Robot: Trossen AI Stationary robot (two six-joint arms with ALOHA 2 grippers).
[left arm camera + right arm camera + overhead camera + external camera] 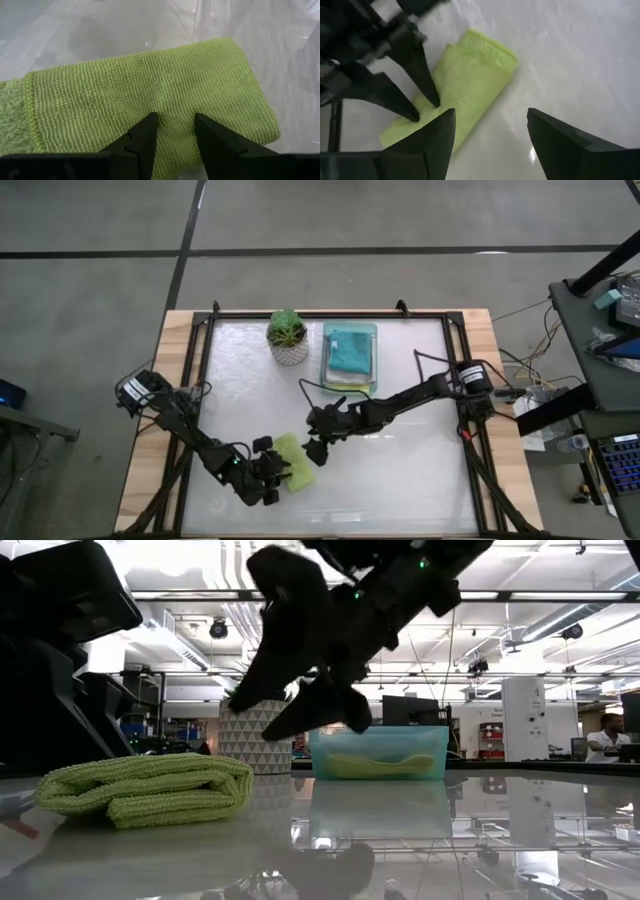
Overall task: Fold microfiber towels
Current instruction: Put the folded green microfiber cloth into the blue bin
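Lime green towel [295, 463], already folded, is seen at about 7 o'clock on the table [400, 470]. It is pressed by the left gripper [172, 132], whose fingers are set slightly apart on the cloth. At 3 o'clock of the towel, the right gripper [318, 450] is held above it, partly open. The fold should be flattened slowly, so that the edges are kept aligned.

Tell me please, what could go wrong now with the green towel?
1. The left gripper sits open on the folded lime green towel; lifting may drag it and undo the fold.
2. The right gripper, open and empty, is close beside; the arms might collide.
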